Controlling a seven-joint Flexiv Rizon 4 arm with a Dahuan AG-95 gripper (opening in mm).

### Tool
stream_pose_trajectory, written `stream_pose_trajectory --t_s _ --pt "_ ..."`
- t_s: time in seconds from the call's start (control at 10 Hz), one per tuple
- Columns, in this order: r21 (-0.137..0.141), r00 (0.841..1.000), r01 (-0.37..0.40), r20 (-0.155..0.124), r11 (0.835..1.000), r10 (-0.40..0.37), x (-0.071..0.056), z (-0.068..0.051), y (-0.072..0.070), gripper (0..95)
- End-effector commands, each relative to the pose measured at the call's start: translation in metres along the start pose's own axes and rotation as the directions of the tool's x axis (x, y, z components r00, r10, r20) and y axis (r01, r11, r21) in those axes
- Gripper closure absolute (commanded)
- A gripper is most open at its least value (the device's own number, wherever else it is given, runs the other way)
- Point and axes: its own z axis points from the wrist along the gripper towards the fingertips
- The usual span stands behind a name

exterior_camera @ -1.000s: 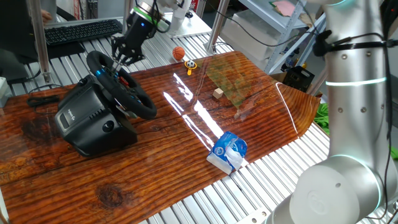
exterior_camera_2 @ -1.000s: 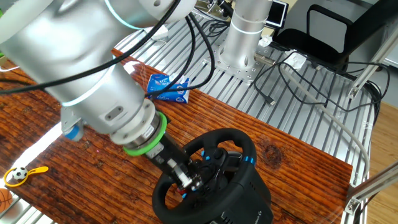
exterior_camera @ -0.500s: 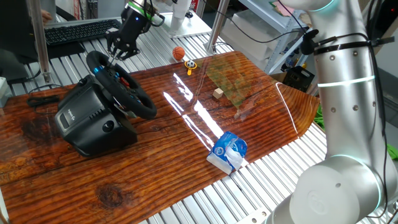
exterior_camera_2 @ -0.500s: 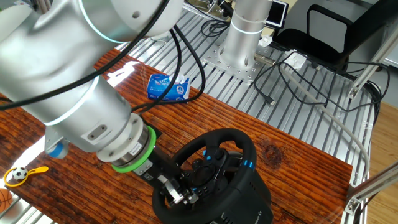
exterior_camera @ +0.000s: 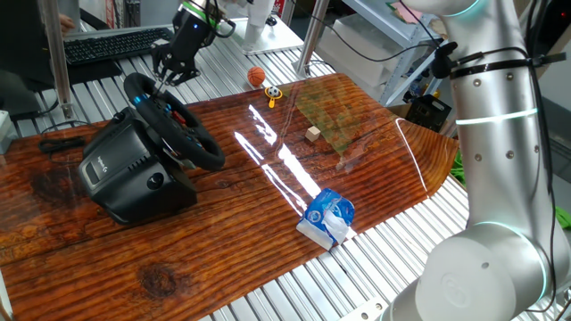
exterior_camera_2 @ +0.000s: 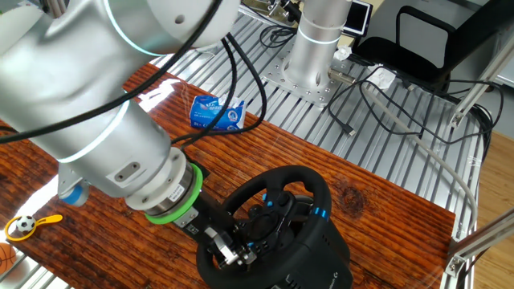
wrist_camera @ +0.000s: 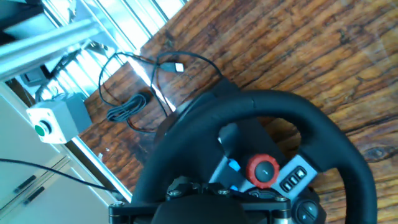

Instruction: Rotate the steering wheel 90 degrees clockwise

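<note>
Nearest the camera in one fixed view, a blue and white packet [exterior_camera: 328, 217] lies close to the front edge of the wooden tabletop [exterior_camera: 232, 223], with the pale arm column [exterior_camera: 500, 160] rising at the right. Further in, to the left, sits the steering wheel [exterior_camera: 174, 120] on its bulky black base [exterior_camera: 129, 174], the rim tilted up and facing right across the boards. A small wooden block [exterior_camera: 312, 134] rests in the middle of the table, beside a greenish see-through sheet [exterior_camera: 335, 116]. At the far edge are an orange ball [exterior_camera: 256, 77] and a little yellow toy [exterior_camera: 272, 93], and beyond them a black keyboard [exterior_camera: 116, 43].

The gripper [exterior_camera: 169, 75] is at the upper far part of the rim. From the other fixed view the gripper [exterior_camera_2: 229, 249] is low against the wheel's rim [exterior_camera_2: 277, 181], its fingers hard to separate from the black plastic (I cannot tell whether they are closed on the rim or merely beside it). The hand view shows the wheel [wrist_camera: 292, 118] close up, with a red knob [wrist_camera: 262, 170] and blue marks on the hub, and past it a black cable [wrist_camera: 134, 102] lying on the wood and a grey box with a green button [wrist_camera: 55, 115] off the table's edge.
</note>
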Motion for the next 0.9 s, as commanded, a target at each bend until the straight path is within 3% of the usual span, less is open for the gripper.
stream_pose_trajectory --t_s 0.1,0.5,0.9 --pt "0.021 1.0 0.018 0.025 1.0 -0.019 -0.005 0.003 -0.001 95.0" --pt "0.047 0.998 0.052 0.045 0.998 -0.054 -0.02 0.002 -0.003 95.0" --pt "0.045 0.995 0.076 0.054 0.996 -0.078 -0.025 0.011 -0.013 95.0"
